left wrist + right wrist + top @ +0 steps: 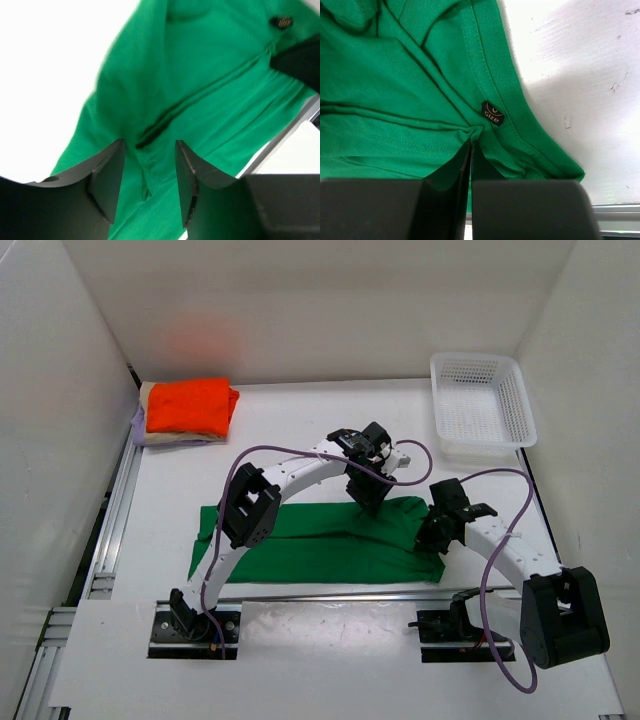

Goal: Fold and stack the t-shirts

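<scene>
While right jaws pinch green t-shirt [395, 85], black tag [492, 113] beside them, reading "size"

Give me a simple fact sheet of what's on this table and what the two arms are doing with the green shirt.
green t-shirt: lies as a long band across the near side of the table
left gripper: jaws apart over the shirt, a ridge of cloth between them
right gripper: shut, pinching the shirt near its size label
stack, far left: orange-red t-shirt on top, beige t-shirt and lavender t-shirt edges beneath
white mesh basket: far right corner
</scene>
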Tool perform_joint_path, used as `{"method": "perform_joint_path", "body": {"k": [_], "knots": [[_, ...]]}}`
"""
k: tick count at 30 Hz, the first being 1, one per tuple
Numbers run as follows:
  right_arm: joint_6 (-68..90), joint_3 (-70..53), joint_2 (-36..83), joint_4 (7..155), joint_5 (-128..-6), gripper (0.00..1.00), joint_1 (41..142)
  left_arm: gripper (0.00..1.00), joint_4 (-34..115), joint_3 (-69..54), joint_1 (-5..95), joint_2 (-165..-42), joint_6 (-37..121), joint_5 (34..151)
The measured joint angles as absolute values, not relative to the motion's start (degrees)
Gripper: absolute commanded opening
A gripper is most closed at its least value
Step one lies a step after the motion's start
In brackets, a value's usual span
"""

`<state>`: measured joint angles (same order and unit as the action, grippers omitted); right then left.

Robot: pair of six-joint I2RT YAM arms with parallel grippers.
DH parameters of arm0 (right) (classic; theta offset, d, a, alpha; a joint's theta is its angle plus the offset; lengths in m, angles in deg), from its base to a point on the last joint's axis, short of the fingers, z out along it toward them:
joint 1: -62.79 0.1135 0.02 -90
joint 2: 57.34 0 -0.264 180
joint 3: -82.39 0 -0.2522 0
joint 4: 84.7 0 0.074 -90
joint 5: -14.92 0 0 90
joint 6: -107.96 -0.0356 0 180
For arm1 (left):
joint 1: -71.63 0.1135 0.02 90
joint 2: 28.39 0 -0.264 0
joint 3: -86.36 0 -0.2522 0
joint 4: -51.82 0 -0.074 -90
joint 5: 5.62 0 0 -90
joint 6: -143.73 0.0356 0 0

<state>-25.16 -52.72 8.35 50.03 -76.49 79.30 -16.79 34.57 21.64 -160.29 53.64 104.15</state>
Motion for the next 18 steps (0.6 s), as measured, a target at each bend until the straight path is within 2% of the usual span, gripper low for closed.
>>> {"method": "perform_joint_path", "body": {"k": [4, 6, 18], "knots": [[-25.16, -52.85, 8.35, 50.07, -76.49, 0.00, 79.30, 0.42, -15.68, 34.97, 21.72, -160.31, 53.59, 103.98], [-25.16, -52.85, 8.41, 50.07, -76.49, 0.00, 79.30, 0.42, -15.66, 34.94, 21.66, -160.31, 53.72, 104.00], [-25.02, -52.85, 8.68, 50.07, -76.56, 0.00, 79.32, 0.53, -16.44, 34.92, 21.64, -160.31, 53.70, 103.43]]}}
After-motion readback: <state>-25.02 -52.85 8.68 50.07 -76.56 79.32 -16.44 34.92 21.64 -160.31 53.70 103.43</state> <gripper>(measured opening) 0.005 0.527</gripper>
